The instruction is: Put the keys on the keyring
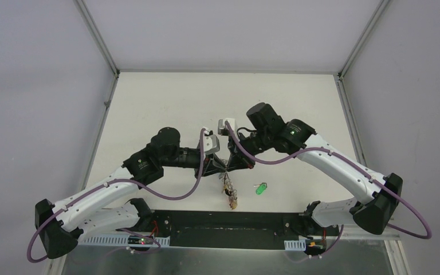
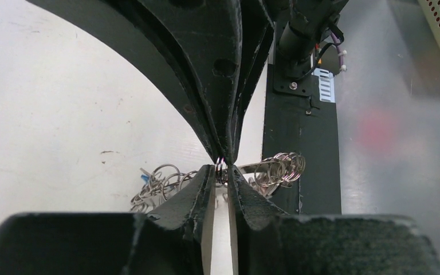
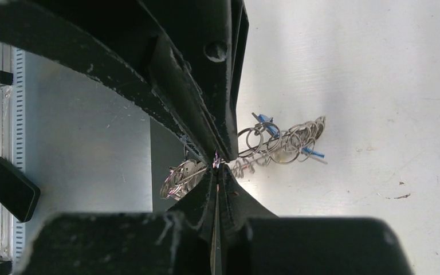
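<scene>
Both grippers meet tip to tip above the table's front middle, pinching the same piece of the silvery keyring, whose bunch of small keys hangs down below them. My left gripper is shut on the ring's wire, with coils to its right and loops to its left. My right gripper is shut on the same wire. A blue tag shows among the hanging loops and also in the left wrist view. The green-tagged key lies loose on the table, right of the bunch.
The black base plate of the arms runs along the near edge, just below the hanging bunch. Grey walls with metal frame posts enclose the white table on three sides.
</scene>
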Controlling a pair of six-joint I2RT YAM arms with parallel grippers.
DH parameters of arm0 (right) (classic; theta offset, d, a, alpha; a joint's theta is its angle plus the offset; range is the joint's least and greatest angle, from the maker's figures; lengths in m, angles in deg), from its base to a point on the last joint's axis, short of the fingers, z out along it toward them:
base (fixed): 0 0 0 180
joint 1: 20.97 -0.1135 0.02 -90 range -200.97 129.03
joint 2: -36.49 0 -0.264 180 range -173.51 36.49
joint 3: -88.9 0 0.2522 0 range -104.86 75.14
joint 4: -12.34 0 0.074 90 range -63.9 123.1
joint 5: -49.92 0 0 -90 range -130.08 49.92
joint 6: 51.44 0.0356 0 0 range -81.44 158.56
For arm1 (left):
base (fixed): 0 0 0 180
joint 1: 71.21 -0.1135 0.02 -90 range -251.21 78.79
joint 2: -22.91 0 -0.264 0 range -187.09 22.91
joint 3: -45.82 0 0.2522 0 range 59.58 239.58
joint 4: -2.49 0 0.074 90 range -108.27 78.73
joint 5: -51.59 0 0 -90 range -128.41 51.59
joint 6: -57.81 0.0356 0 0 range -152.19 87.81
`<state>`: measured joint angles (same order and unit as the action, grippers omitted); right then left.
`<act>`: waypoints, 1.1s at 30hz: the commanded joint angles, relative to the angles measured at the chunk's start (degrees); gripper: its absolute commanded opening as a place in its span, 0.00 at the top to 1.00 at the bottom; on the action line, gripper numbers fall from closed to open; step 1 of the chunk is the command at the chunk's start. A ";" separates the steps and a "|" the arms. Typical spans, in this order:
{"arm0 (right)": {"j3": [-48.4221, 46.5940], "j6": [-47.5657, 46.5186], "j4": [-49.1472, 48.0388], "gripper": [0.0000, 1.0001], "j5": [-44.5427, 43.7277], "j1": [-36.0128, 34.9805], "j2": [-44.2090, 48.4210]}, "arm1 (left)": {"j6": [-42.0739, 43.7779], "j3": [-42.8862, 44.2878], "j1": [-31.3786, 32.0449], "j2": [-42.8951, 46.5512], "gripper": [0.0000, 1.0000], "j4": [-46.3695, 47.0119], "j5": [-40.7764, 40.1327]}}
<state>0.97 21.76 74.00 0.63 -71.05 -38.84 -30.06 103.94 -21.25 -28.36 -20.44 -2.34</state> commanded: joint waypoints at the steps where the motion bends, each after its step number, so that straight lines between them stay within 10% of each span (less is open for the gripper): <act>1: -0.71 0.93 -4.87 1.00 1.39 -0.21 2.61 | 0.06 0.44 0.76 -0.77 0.84 -0.13 -0.72; 13: 0.02 1.44 -6.31 1.00 0.84 -0.19 2.30 | -1.82 -0.94 0.93 1.23 1.00 4.23 -0.09; 21: 10.21 6.38 -20.26 0.50 -7.60 -0.06 11.28 | -10.04 -8.83 0.93 9.09 1.00 19.07 -7.40; 33: 25.80 14.02 -49.15 0.46 -7.17 1.66 24.32 | -15.29 -17.44 0.92 14.21 1.00 45.38 -11.68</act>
<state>25.38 32.78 38.01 -6.89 -69.59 -16.66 -42.39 87.44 -20.88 -15.09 7.51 -12.00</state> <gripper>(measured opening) 0.541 0.009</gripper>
